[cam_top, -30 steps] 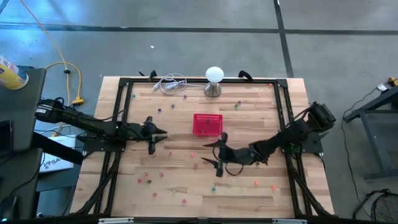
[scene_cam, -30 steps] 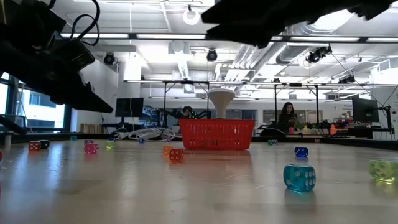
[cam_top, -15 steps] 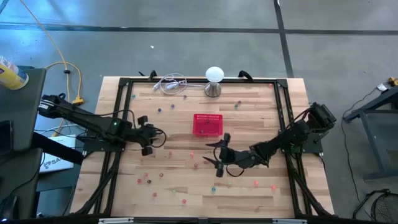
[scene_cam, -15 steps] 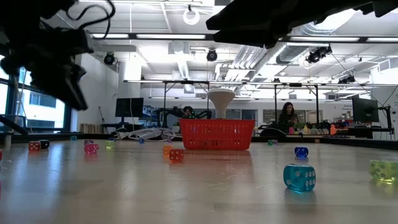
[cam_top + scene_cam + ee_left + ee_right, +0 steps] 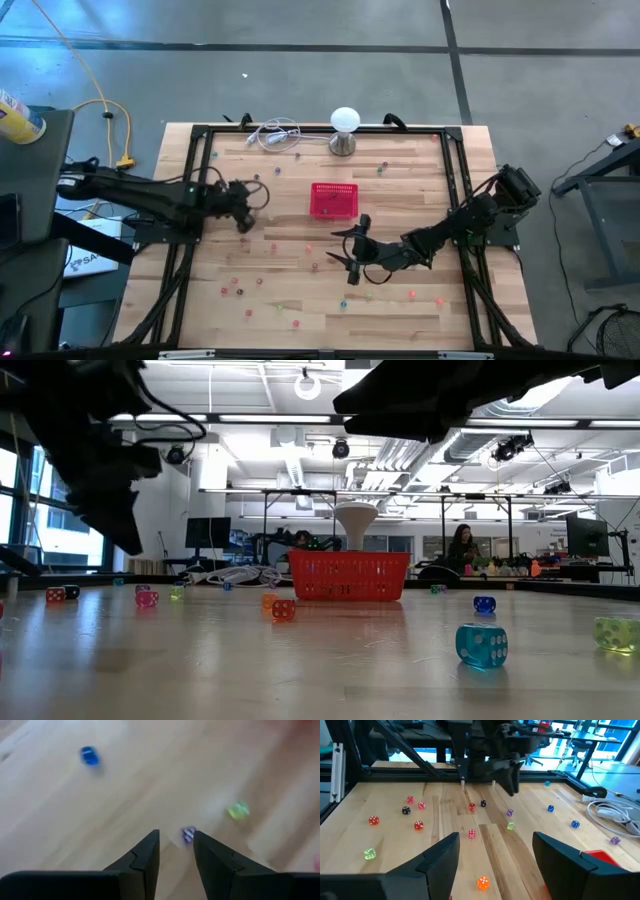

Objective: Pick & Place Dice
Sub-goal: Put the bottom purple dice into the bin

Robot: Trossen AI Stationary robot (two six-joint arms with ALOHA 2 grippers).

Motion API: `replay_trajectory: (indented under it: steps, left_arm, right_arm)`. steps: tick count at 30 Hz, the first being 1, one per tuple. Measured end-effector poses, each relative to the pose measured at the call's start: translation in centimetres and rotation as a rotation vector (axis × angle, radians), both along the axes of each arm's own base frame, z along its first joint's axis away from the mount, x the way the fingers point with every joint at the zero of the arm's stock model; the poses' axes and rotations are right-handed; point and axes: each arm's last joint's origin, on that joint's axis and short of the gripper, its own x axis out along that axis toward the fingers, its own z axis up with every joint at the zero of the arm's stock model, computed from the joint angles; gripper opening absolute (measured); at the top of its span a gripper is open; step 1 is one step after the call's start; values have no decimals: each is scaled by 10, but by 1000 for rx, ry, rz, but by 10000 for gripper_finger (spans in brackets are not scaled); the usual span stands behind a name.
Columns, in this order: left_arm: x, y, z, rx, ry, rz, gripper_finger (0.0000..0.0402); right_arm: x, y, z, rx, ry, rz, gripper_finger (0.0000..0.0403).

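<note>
Table (image 5: 400, 300): bare wood planks, dark frame around it. Red mesh basket (image 5: 333, 200) sits mid-table, white ball lamp (image 5: 344, 122) behind it at the far edge.

Left gripper (image 5: 250, 196) hangs over the boards left of the basket, fingers a narrow gap apart, holding nothing. A small purple die (image 5: 188, 834) lies on the wood just past my fingertips (image 5: 150, 845), a green die (image 5: 238, 810) and a blue die (image 5: 89, 756) farther off.

Right gripper (image 5: 350, 250) hovers in front of the basket, spread wide, empty.

The dice (image 5: 418, 825) are scattered all over the table, none visibly in the basket.

My judgement: light, hard, slick little cubes; they will skid or roll if nudged. I would pinch two opposite flat faces, square-on, low to the wood.
</note>
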Motion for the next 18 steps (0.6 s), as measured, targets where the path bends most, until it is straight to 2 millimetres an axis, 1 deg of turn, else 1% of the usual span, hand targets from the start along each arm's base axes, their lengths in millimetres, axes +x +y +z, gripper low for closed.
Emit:
replay_trajectory:
  steps: [2,4,10,13,18]
  left_arm:
    - [1,5,-2,-38,-12,93,113]
    - [3,9,-4,-86,-27,139,113]
    - [10,11,-11,-174,-19,165,113]
    - [14,10,-15,-181,1,157,113]
    - [23,5,-19,-163,-3,90,113]
  right_arm:
    - [0,0,0,0,0,0,242]
    - [0,0,0,1,0,0,242]
    - [0,0,0,9,1,14,242]
    - [0,1,0,22,1,17,242]
    - [0,0,-1,22,6,16,242]
